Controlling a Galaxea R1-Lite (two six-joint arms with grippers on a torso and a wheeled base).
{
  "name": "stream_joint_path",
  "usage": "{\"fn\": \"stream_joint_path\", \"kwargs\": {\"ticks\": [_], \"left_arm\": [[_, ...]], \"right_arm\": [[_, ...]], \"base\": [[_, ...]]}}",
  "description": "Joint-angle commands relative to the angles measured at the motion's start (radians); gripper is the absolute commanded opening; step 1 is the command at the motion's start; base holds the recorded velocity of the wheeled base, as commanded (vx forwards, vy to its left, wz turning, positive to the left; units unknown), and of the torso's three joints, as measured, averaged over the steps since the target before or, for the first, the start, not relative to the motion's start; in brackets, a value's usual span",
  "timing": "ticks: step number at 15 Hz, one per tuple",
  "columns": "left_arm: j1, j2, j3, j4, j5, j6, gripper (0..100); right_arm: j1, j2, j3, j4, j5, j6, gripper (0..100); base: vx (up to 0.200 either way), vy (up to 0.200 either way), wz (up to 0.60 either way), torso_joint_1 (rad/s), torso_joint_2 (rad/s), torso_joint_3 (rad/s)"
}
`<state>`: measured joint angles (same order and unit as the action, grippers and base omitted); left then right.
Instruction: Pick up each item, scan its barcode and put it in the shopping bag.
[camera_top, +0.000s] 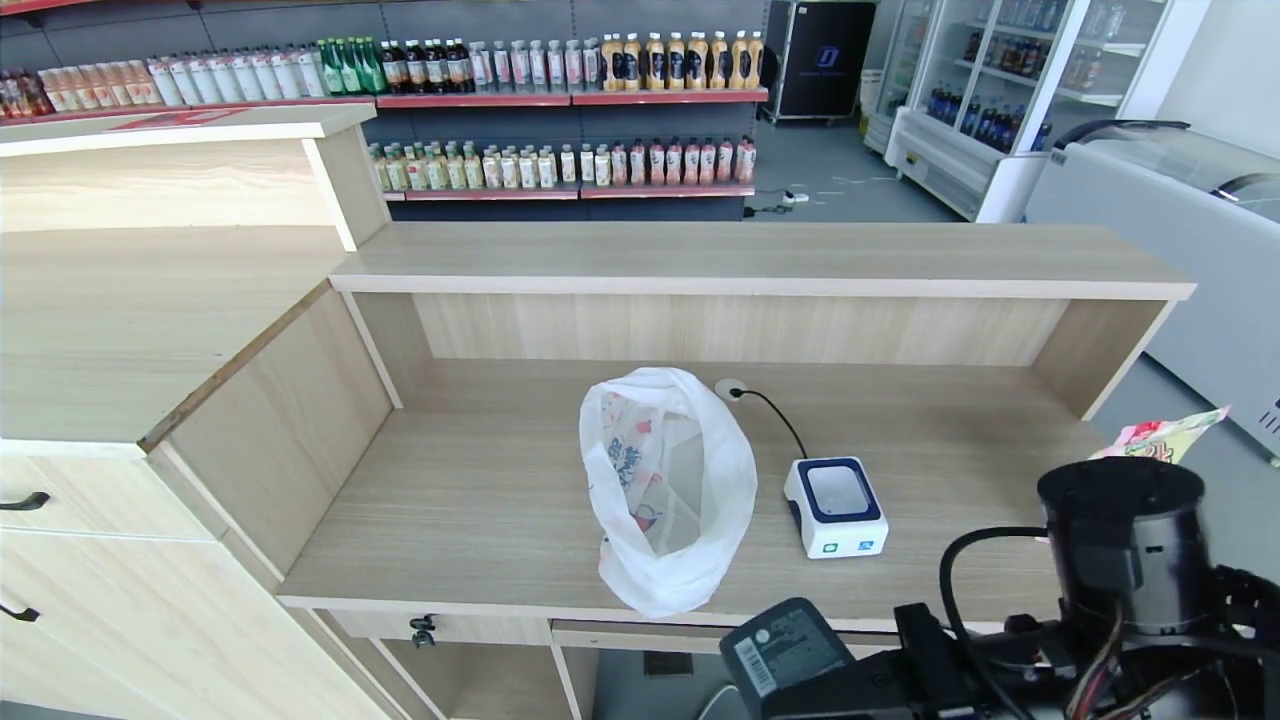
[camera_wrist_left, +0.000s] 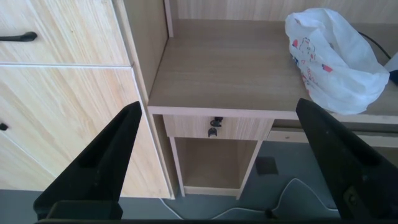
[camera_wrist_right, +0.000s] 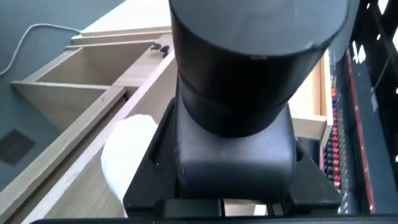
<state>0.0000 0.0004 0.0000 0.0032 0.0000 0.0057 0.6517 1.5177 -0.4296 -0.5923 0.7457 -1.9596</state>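
Left gripper (camera_wrist_left: 217, 104) hangs in front of the near left end of the counter (camera_top: 480, 480), slightly higher than its top. Its two dark fingers (camera_wrist_left: 99, 168) are spread wide with nothing between them. Left of it stands a pale wooden cabinet (camera_top: 110, 560) with black handles. Under the counter's front edge is a shallow drawer (camera_wrist_left: 186, 127) with a small dark lock (camera_wrist_left: 214, 126).

At the counter's middle lies the shopping bag (camera_top: 668, 490), thin white plastic with red and blue print. Its mouth is open upward and its near end reaches the front edge. Just right of it, not touching, sits the scanner (camera_top: 835, 505), a white block with a dark-framed window on top. A black cable (camera_top: 775, 412) runs from its far side to a round hole (camera_top: 732, 388) in the counter.

Farther right and nearer, the right arm (camera_top: 1120, 545) shows a thick black joint at the counter's near right corner. Beyond that joint a colourful packet (camera_top: 1165, 436) in red, green and yellow sticks out, raised off the counter and well apart from bag and scanner. What holds it is hidden; the right gripper is holding something, but I cannot tell whether it is this packet.
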Motion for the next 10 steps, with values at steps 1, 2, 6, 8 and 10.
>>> {"fn": "stream_joint_path", "kwargs": {"ticks": [1, 2, 6, 8, 10], "left_arm": [[0.000, 0.000, 0.000, 0.000, 0.000, 0.000, 100], [0.000, 0.000, 0.000, 0.000, 0.000, 0.000, 100], [0.000, 0.000, 0.000, 0.000, 0.000, -0.001, 100], [0.000, 0.000, 0.000, 0.000, 0.000, 0.000, 100], [0.000, 0.000, 0.000, 0.000, 0.000, 0.000, 100]], "right_arm": [[-0.285, -0.229, -0.005, 0.105, -0.039, 0.189, 0], [-0.366, -0.258, -0.011, 0.105, -0.037, 0.288, 0], [-0.623, -0.344, -0.047, 0.095, -0.031, 0.772, 0], [-0.695, -0.367, -0.034, 0.100, -0.034, 0.936, 0], [-0.721, -0.352, -0.034, 0.105, -0.057, 1.005, 0]], "base": [[0.000, 0.000, 0.00, 0.000, 0.00, 0.000], [0.000, 0.000, 0.00, 0.000, 0.00, 0.000], [0.000, 0.000, 0.00, 0.000, 0.00, 0.000], [0.000, 0.000, 0.00, 0.000, 0.00, 0.000], [0.000, 0.000, 0.00, 0.000, 0.00, 0.000]]}}
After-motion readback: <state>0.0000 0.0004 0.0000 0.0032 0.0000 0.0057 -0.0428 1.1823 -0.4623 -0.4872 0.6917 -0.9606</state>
